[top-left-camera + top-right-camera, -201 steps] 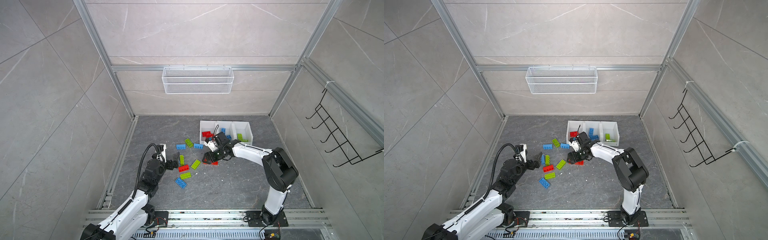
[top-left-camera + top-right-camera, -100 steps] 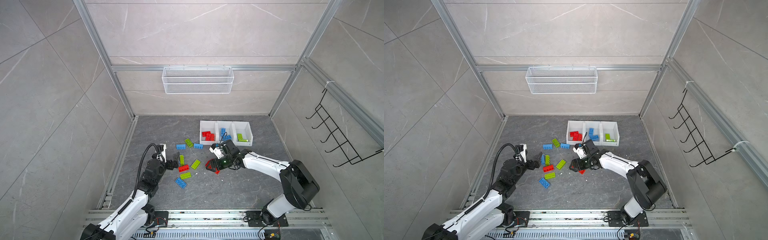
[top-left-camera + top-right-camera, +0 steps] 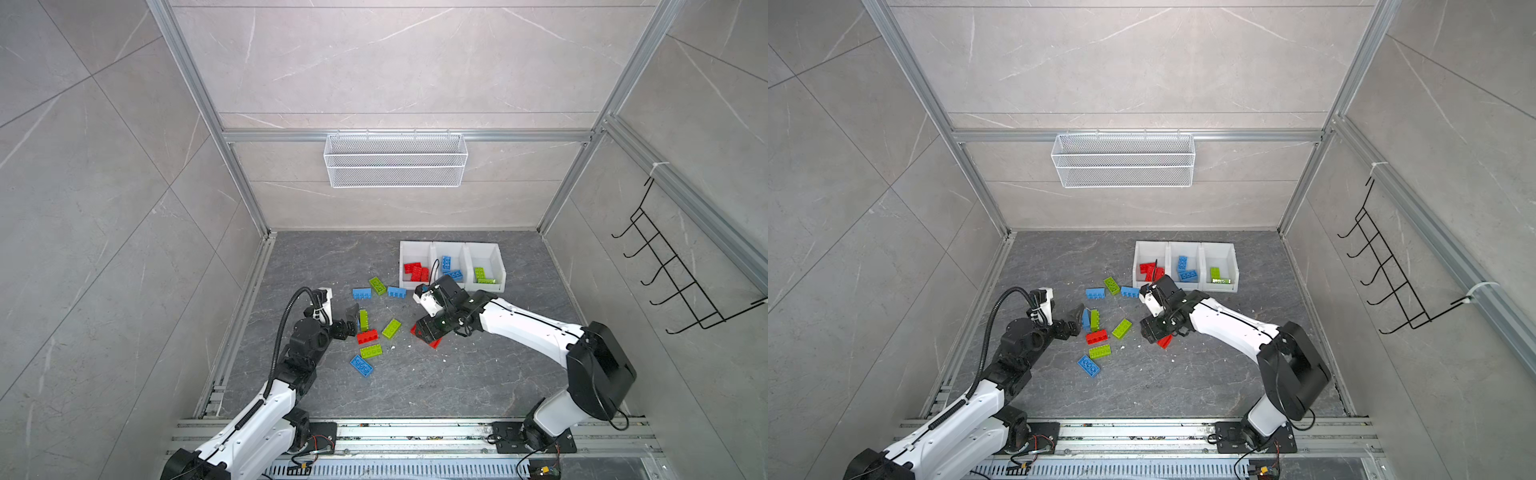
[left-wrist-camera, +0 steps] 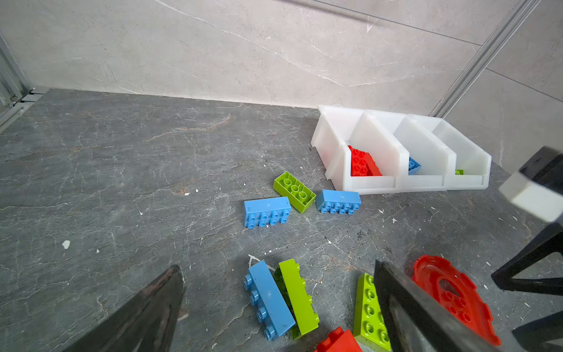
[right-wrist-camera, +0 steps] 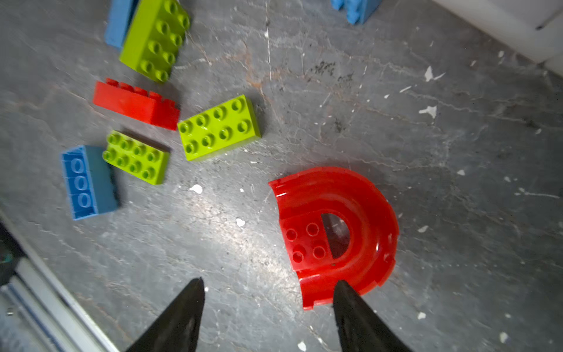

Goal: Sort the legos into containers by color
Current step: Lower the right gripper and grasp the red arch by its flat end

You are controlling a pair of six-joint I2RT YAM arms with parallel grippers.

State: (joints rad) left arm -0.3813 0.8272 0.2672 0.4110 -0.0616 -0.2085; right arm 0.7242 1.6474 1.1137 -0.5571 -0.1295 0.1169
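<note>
Right gripper [image 5: 268, 282] jaws spread, nothing pinched, one tip at the end of the red arch [image 5: 362, 198]. Arch lies flat on the floor in front of bins [image 3: 482, 249]. Left gripper [image 4: 277, 265] jaws wide apart, empty, by loose legos [image 3: 391, 328] front-left of bins. Bins hold red, blue and green bricks, one color each.

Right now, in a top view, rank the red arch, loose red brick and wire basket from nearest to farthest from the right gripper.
1. Red arch, partly under the right gripper.
2. Loose red brick, to its left.
3. Wire basket, on the back wall.
</note>
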